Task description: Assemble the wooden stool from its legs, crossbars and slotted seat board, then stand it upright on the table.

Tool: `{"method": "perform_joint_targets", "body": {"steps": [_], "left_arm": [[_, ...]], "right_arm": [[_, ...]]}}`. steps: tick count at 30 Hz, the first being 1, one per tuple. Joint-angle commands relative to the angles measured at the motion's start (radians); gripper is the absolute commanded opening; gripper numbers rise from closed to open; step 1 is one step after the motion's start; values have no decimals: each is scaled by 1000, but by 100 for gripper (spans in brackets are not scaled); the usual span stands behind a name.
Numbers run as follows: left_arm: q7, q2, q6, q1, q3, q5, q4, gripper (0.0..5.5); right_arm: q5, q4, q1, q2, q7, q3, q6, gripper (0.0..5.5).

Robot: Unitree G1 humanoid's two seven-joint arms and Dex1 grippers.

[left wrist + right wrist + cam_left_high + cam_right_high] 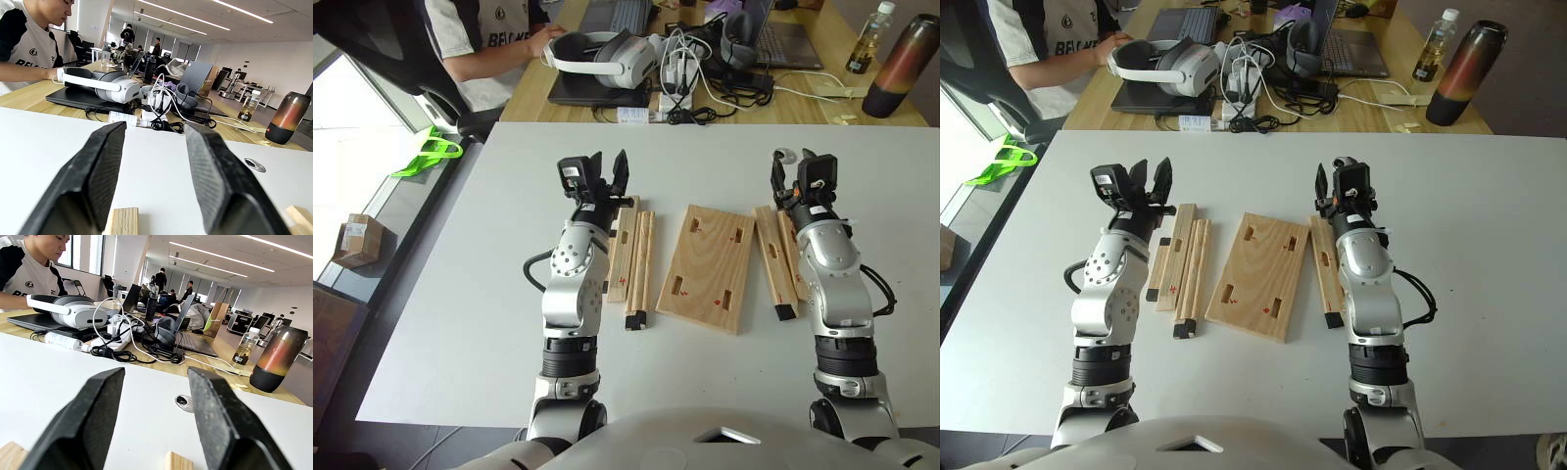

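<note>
— Left gripper [610, 167], state?
— Fingers are set wide apart, nothing held; right gripper [792, 168] likewise.
— Stool parts?
— Slotted seat board [708, 266] is laid flat on the table [460, 294] between left bundle [638, 257] and right bundle [773, 257], each partly covered by a forearm. Legs cannot be told from crossbars.

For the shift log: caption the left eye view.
Left pincer and right pincer, both open, above the left leg stack and right leg stack flanking the slotted seat board.
</note>
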Motion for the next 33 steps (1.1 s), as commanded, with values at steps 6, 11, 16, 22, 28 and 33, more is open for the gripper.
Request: {"method": "perform_joint_targets", "body": {"steps": [6, 11, 16, 22, 28, 33], "left_arm": [[2, 5, 3, -15, 11, -10, 19, 218], [2, 0, 10, -21, 3, -10, 10, 218], [18, -10, 11, -13, 2, -10, -17, 218], [1, 8, 42, -12, -13, -8, -18, 218], [-8, 19, 101, -14, 16, -45, -18, 218], [-30, 91, 178, -58, 24, -44, -71, 259]], "right_arm": [[63, -17, -21, 17, -40, -87, 77, 236], [54, -5, -18, 13, -39, -69, 71, 236], [84, 7, -16, 9, -17, -73, 92, 236], [81, -9, -12, 20, -30, -68, 96, 236], [75, -19, -22, 38, -46, -61, 91, 236], [75, -22, -2, 42, -67, -72, 87, 236]]}}
